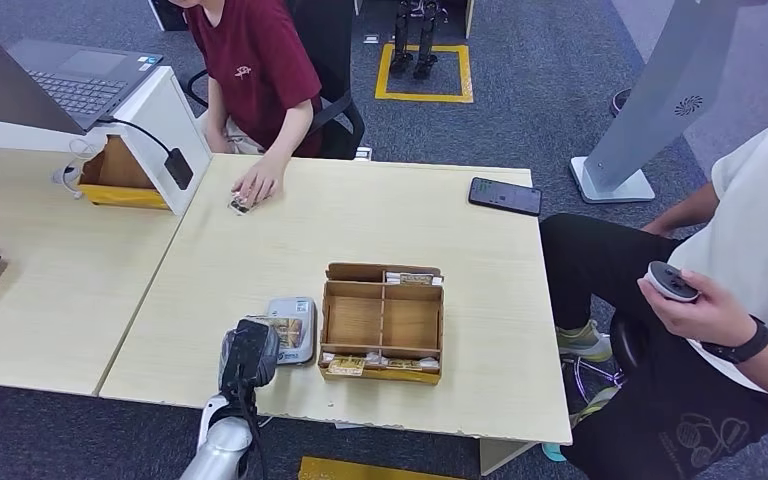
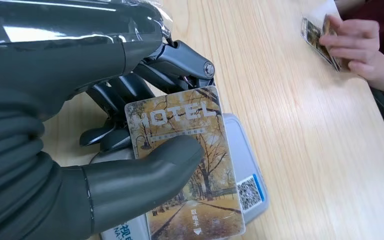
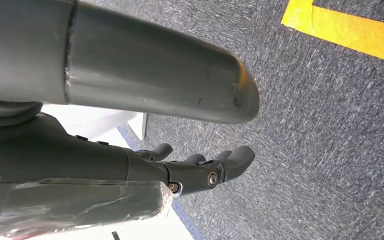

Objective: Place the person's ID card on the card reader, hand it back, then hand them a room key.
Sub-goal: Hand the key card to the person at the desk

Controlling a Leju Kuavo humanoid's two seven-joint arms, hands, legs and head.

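Left hand (image 2: 105,165) pinches one room key (image 2: 187,165) (right hand (image 3: 200,167) open), one card reader (image 1: 293,322) beneath.

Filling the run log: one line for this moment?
left hand: holds hotel key card over card reader | right hand: hanging, open | person's hand: on ID card
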